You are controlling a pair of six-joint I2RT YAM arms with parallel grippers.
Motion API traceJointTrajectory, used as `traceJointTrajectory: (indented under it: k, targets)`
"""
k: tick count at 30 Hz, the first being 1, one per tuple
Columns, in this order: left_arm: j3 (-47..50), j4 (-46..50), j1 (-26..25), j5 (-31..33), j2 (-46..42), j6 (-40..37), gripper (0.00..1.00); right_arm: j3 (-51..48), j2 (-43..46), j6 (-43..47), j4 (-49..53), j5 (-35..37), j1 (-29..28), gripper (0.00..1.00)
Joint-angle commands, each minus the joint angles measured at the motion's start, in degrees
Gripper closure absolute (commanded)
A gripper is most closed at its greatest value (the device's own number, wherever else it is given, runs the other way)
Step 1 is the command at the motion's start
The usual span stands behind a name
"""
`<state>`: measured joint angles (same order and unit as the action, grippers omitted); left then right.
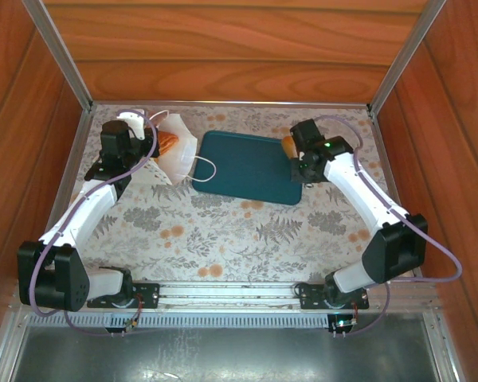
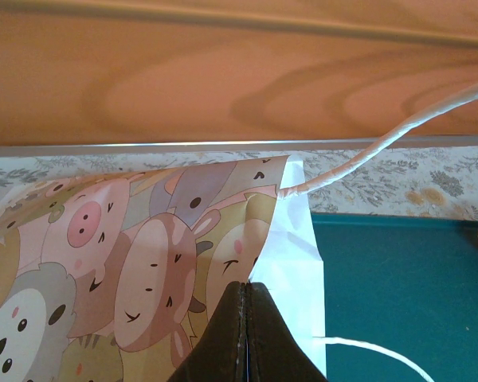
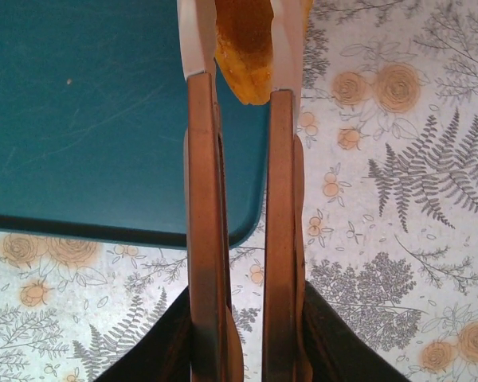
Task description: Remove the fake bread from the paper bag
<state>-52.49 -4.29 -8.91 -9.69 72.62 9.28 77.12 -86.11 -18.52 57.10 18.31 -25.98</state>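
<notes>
The left gripper (image 2: 245,294) is pressed tight on the wall of the paper bag (image 1: 179,155), up in the far-left corner of the table (image 1: 223,239), and a golden pastry (image 1: 169,143) is peeking from the bag's mouth. On the other side, the right gripper (image 3: 243,40) pinches a piece of fake bread (image 3: 247,76) right over the right edge of the teal tray (image 3: 88,111), which lies midway along the table's far edge.

paper bag (image 1: 180,156) left of tray (image 1: 247,171), bread (image 1: 169,143) inside
</notes>
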Motion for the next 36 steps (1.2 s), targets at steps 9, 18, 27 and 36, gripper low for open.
traceJointTrajectory:
  k: [9,18,27,36]
  targets:
    - [-0.72,-0.1,-0.06,-0.07,-1.37,0.81,1.0,2.42,-5.21,-1.25,4.41,3.89,-5.62,0.89]
    - [-0.84,-0.1,-0.06,-0.28,-1.46,0.88,1.0,1.65,-6.96,-2.31,4.33,-3.49,-9.02,0.85]
    - [-1.3,-0.1,-0.06,-0.59,-1.27,0.92,1.0,3.93,-10.68,-2.57,7.27,-3.53,-10.5,0.75]
    - [-1.89,-0.1,-0.06,-1.12,-1.05,0.99,1.0,4.88,-10.19,-2.08,7.48,-4.59,-10.7,0.68]
